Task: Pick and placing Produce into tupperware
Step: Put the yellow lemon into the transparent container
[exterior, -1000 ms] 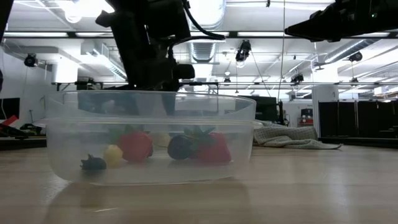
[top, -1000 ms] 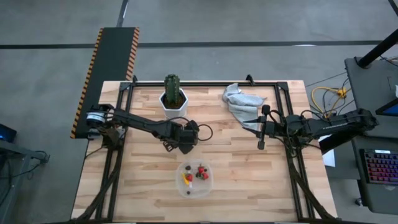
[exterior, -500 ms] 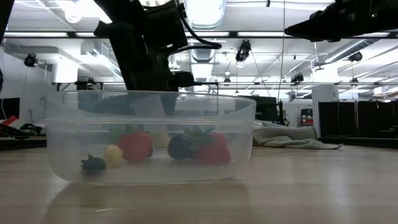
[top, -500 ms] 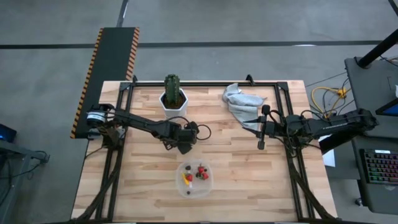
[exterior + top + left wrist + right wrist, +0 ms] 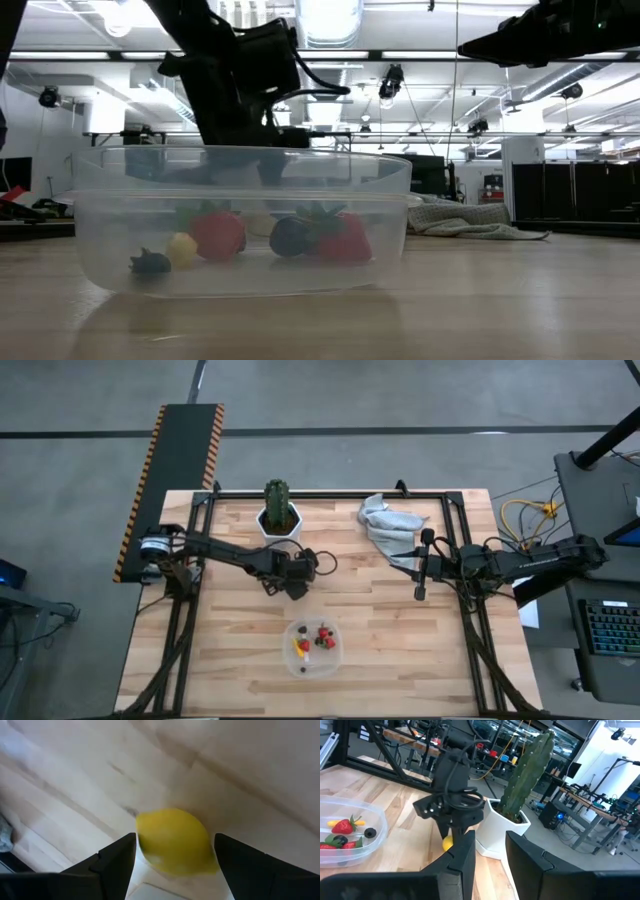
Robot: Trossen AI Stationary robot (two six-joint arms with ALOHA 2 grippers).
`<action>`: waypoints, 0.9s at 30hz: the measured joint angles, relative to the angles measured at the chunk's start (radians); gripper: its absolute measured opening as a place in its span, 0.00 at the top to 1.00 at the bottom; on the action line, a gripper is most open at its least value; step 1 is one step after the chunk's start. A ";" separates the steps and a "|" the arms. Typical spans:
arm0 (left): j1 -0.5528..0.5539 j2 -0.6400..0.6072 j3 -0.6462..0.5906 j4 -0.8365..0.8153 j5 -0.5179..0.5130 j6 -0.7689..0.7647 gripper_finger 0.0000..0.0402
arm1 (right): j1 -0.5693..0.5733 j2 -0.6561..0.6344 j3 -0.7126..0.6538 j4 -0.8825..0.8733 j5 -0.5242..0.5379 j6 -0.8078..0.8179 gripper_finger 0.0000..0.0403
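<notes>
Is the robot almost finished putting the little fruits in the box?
Nearly, it seems. The tupperware already holds strawberries, dark berries and small yellow pieces. In hand: the left tool is down over a yellow lemon on the table beside the cactus pot, fingers either side; a firm grip isn't clear. Left: carry it to the box. The right tool waits open near the grey cloth.

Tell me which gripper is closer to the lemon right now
Left. The left gripper is down at the lemon, one finger on each side. The right gripper waits far across the table, near the grey cloth.
</notes>
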 joint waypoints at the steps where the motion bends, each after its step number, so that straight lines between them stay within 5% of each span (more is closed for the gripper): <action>1: 0.005 0.000 -0.001 0.001 -0.001 0.000 0.37 | 0.000 0.000 0.000 0.000 0.000 0.000 0.75; 27: 0.071 0.000 -0.012 0.045 0.087 0.005 0.37 | 0.000 0.000 0.000 0.000 0.000 -0.008 0.75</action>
